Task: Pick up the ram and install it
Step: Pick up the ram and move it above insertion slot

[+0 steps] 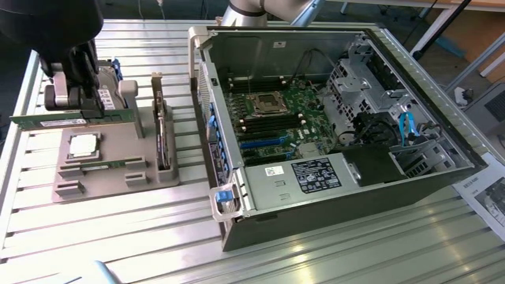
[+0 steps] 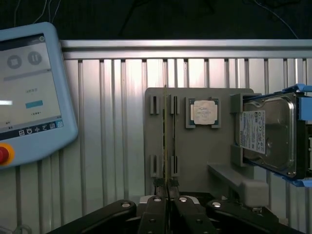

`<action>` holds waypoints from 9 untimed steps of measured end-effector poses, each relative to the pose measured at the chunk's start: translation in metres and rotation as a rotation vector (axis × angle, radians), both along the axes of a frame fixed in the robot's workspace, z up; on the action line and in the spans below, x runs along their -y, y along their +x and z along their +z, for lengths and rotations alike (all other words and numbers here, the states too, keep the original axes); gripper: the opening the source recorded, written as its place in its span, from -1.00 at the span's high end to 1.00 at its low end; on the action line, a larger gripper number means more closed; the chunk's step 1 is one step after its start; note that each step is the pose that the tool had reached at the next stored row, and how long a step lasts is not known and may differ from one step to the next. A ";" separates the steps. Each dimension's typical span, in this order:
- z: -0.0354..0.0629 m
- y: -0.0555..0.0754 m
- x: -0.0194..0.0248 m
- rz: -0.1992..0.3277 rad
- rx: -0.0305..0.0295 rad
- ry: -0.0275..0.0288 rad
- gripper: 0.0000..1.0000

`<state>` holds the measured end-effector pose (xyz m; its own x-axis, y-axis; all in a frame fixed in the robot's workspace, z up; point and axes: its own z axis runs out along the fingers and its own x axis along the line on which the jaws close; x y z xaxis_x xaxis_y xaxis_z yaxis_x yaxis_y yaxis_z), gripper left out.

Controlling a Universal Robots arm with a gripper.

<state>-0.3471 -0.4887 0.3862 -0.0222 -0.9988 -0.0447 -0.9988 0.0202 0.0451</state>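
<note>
Clamping the ram (image 1: 47, 122) between its fingers, gripper (image 2: 168, 189) hovers over grey holder (image 1: 118, 148) at the exterior view's left, well apart from computer case (image 1: 316, 195), ram edge-on in wrist view, hard drive (image 2: 268, 134) partly cut off.

On the table (image 1: 316, 260), parts tray (image 1: 110, 180) sits at the exterior view's left, PC case (image 1: 332, 210) just right of it w/ motherboard (image 1: 276, 124) inside. On tray: CPU (image 1: 84, 145) mid, hard drive (image 2: 268, 134) at far edge, expansion card (image 1: 162, 136) upright along edge nearest case; ram (image 1: 47, 122) over far-left corner, in gripper (image 1: 79, 111).
</note>
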 end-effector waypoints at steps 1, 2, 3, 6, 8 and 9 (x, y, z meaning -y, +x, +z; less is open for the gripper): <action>0.0000 0.003 0.0000 0.000 -0.0001 0.0000 0.76; -0.0001 0.006 0.0000 0.000 -0.0002 0.0001 0.76; 0.0000 0.008 0.0000 0.000 -0.0004 0.0001 0.76; 0.0000 0.018 0.0000 0.000 -0.0007 0.0001 0.76; -0.0001 0.025 0.0000 0.000 -0.0007 0.0001 0.76; 0.0000 0.028 0.0000 0.000 -0.0008 0.0000 0.76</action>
